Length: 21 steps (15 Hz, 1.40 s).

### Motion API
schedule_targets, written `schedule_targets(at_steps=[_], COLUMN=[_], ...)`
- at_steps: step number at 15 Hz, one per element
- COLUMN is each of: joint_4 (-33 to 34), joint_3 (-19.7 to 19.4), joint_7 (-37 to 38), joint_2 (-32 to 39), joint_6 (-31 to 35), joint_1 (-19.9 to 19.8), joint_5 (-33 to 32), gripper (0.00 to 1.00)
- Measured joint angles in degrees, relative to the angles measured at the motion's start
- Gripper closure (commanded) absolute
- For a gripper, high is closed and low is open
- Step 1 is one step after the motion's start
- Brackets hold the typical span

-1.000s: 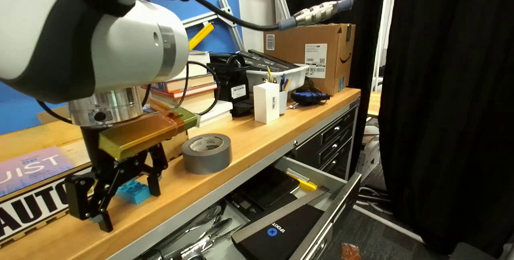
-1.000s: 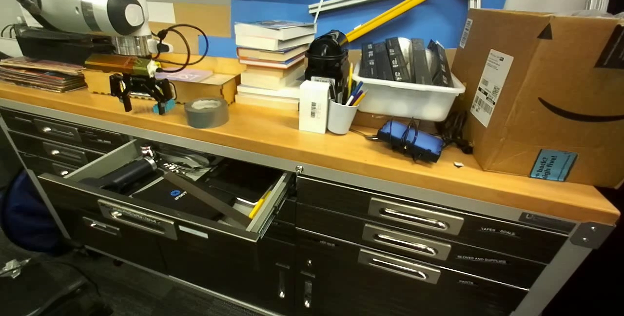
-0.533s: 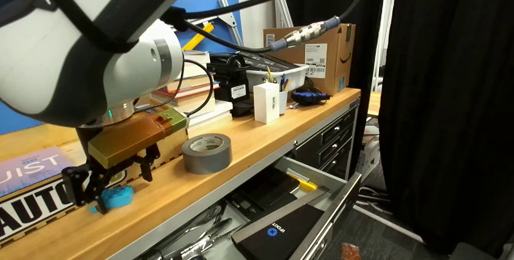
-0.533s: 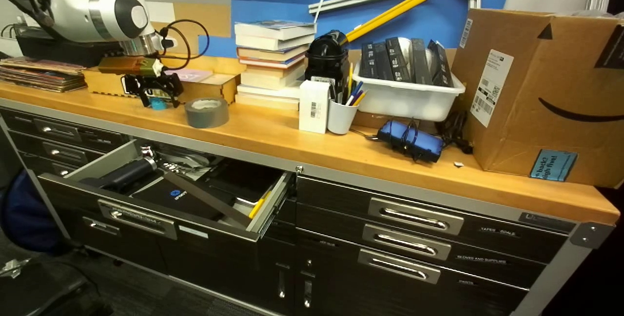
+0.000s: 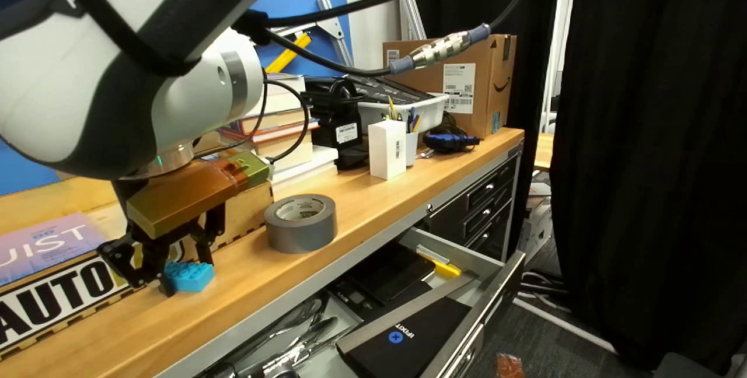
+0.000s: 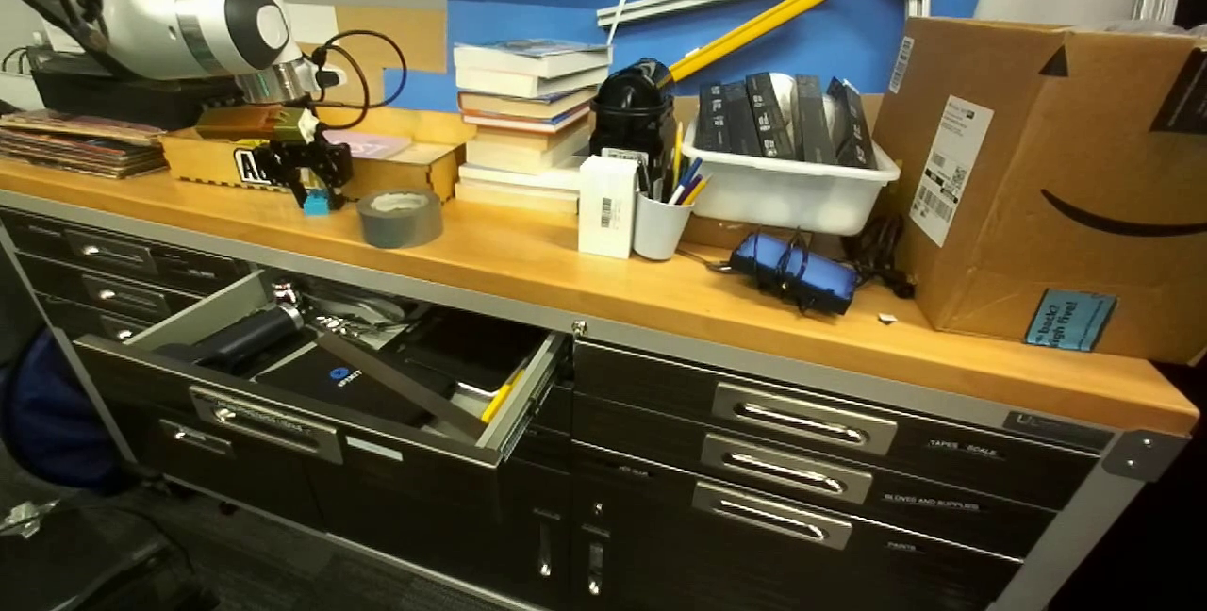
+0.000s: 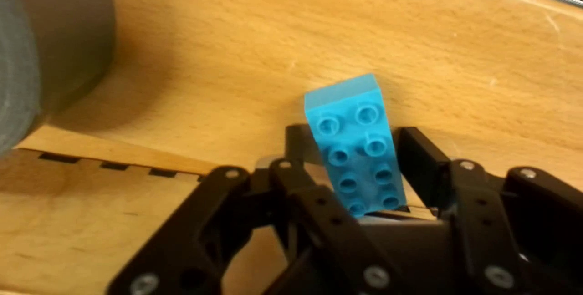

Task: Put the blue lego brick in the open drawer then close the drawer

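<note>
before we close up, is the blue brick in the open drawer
No, in both exterior views the blue lego brick is on or just over the wooden benchtop, outside the open drawer.

past half-second | jaws drawn closer | blue lego brick (image 7: 355, 149) shifted toward tape roll (image 5: 302, 233)

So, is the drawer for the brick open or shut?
Open. In both exterior views the drawer juts out from the workbench, exposing the black iFixit case inside.
</note>
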Motion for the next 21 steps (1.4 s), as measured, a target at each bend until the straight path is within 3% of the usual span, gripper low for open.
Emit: schedule_targets(at_steps=[2, 5, 9, 14, 15, 16, 21], joint_4=[0.14, -1.08, -9.68, -25.26, -28.26, -31.04, -41.45], joint_3=[-0.04, -1.11, -1.42, -1.65, -2.04, -2.62, -5.14], joint_7=[0.26, 1.71, 2.43, -2.8, -4.15, -5.23, -7.75], joint_2=[-0.2, -2.42, -9.82, -18.48, -19.53, -20.36, -23.36], joint_6=[-1.14, -7.78, -16.34, -16.21, -14.74, -12.96, -1.07], joint_1=[0.0, -0.39, -3.56, -9.99, -11.48, -12.85, -17.55], joint_5=[0.01, 0.04, 2.23, 10.25, 11.85, 12.72, 13.51], gripper=[0.88, 0.84, 0.83, 0.82, 0.38, 0.38, 0.02])
